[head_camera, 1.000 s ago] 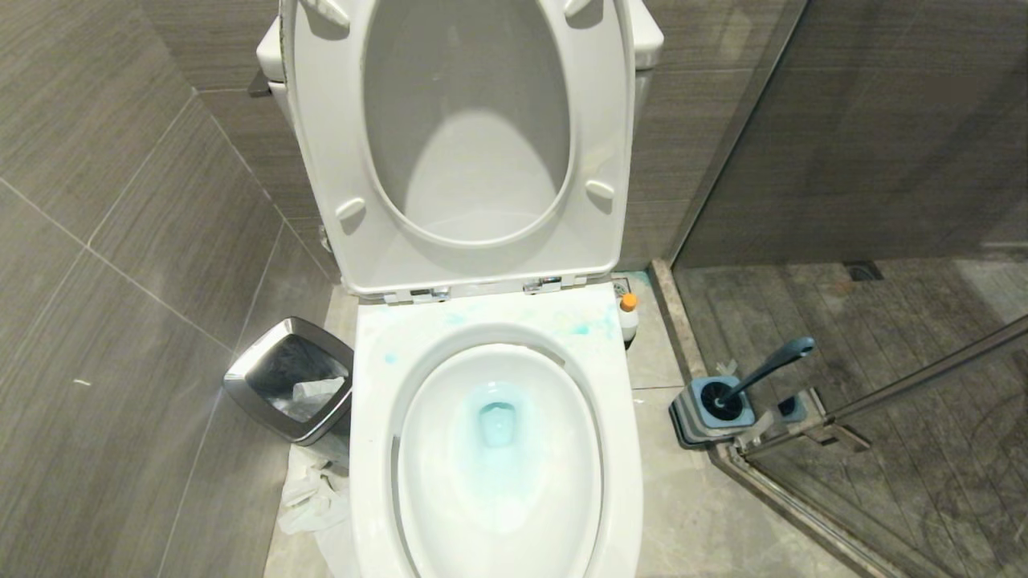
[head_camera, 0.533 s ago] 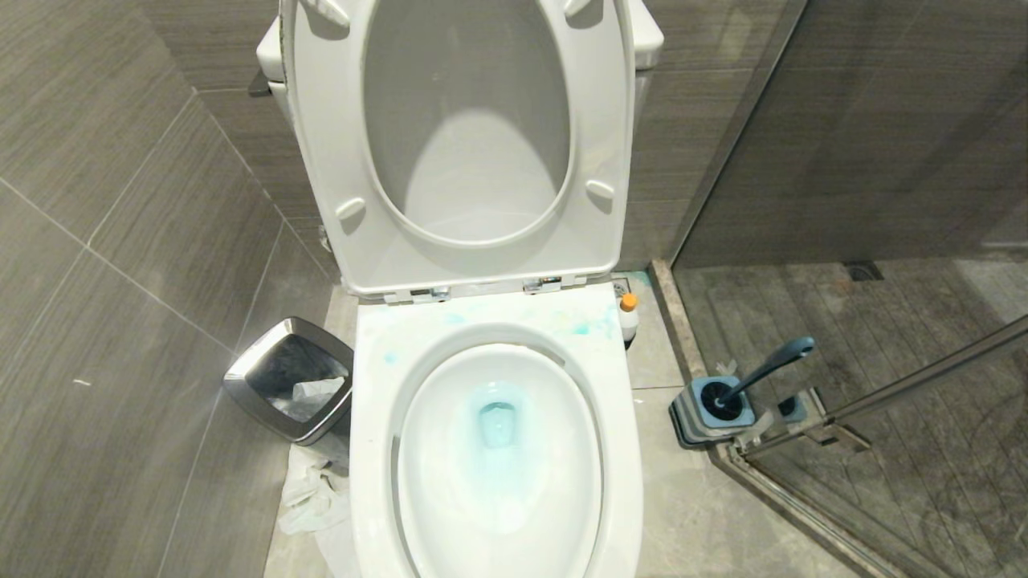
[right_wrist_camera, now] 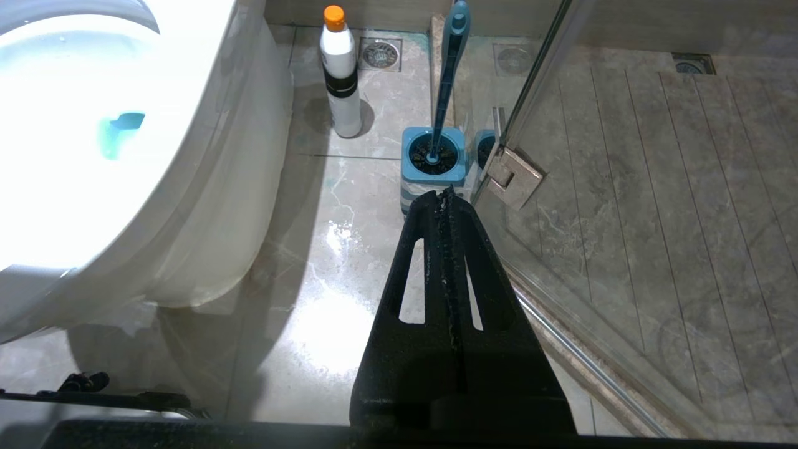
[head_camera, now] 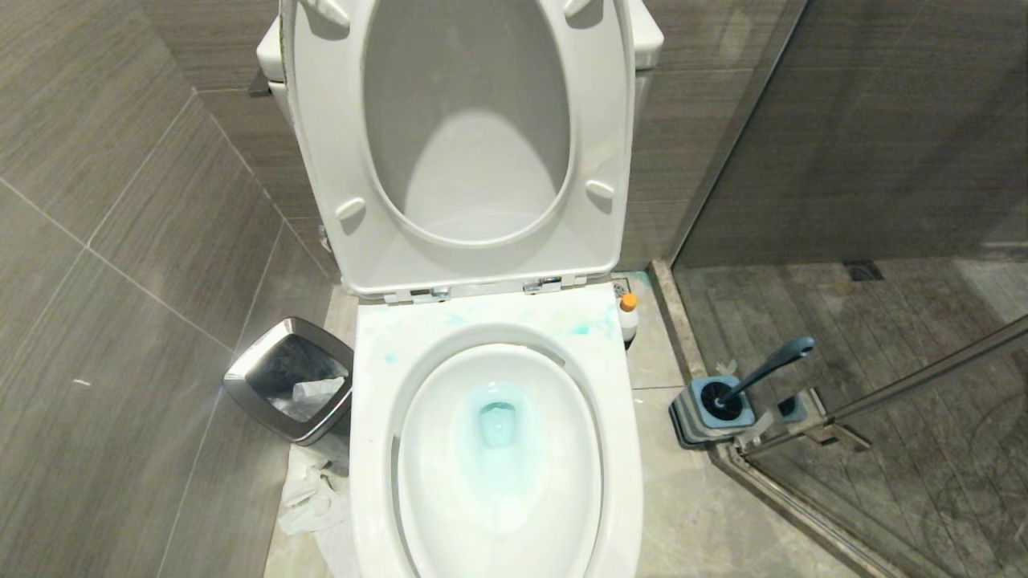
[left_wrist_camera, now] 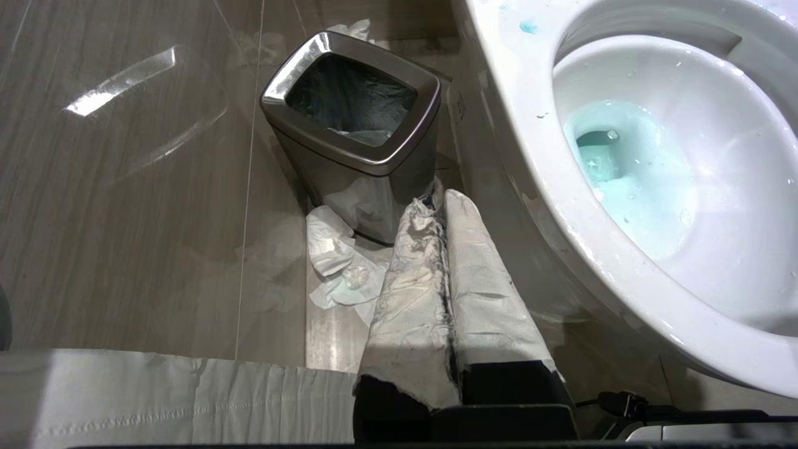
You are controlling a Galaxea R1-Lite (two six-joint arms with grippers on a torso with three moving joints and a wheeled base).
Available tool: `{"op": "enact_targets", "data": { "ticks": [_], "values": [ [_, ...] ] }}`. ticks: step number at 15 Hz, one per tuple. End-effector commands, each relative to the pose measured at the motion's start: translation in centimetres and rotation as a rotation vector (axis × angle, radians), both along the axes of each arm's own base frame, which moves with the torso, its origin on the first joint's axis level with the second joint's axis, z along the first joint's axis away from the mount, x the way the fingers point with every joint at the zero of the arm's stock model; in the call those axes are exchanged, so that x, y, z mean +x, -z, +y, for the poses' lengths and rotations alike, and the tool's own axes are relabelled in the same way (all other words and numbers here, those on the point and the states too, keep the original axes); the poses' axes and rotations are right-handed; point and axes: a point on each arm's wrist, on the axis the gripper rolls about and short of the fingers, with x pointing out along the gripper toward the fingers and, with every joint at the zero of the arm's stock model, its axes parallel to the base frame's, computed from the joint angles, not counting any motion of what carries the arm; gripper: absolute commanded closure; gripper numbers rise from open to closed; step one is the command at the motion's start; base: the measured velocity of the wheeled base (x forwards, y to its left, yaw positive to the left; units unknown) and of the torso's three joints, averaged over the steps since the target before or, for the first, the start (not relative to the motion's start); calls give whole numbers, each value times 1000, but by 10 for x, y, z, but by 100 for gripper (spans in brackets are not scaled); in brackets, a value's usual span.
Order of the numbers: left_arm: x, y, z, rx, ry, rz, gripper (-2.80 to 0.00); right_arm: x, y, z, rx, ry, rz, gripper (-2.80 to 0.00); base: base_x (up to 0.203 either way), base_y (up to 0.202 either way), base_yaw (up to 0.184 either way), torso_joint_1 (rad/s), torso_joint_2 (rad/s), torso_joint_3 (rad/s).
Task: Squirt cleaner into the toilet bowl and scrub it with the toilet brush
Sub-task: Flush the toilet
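Bathroom corner seen from above, described from left to right. Grey tiled wall (head_camera: 120, 241) fills the left side. Beside it on the floor stands a square steel-rimmed waste bin (head_camera: 291, 391) with a dark liner, and crumpled white paper (head_camera: 313, 498) lies on the floor just in front of it, against the toilet's base. The left claw (left_wrist_camera: 439, 202), its two fingers wrapped in white covering, hangs low beside the bin with the fingers pressed together and holding nothing.

In the middle is the toilet bowl (head_camera: 377, 449), white and glossy, with seat and lid (head_camera: 466, 144) both raised upright. Teal-blue liquid pools at the bottom of the basin (a few blue smears also mark the rim near the hinges).

To the right of the bowl, on the floor near the back wall, the cleaner (head_camera: 628, 315) stands upright, orange cap on. Further right, the toilet brush (head_camera: 767, 366) sits in its square grey-blue holder (head_camera: 711, 413), handle leaning, just beside the glass shower door (head_camera: 883, 385). The right claw (right_wrist_camera: 446, 196), black, points toward the holder from short of it, fingers closed together and empty.
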Motion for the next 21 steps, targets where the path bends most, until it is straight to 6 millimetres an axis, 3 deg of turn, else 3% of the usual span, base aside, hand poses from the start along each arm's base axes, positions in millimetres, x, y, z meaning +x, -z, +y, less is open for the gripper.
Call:
{"op": "enact_targets", "data": {
  "ticks": [1,21],
  "values": [
    [0,0,0,0,0,0,0,0,0,0,-1,-1,1,0,0,0,0,0,0,0],
    [0,0,0,0,0,0,0,0,0,0,-1,-1,1,0,0,0,0,0,0,0]
  ]
}}
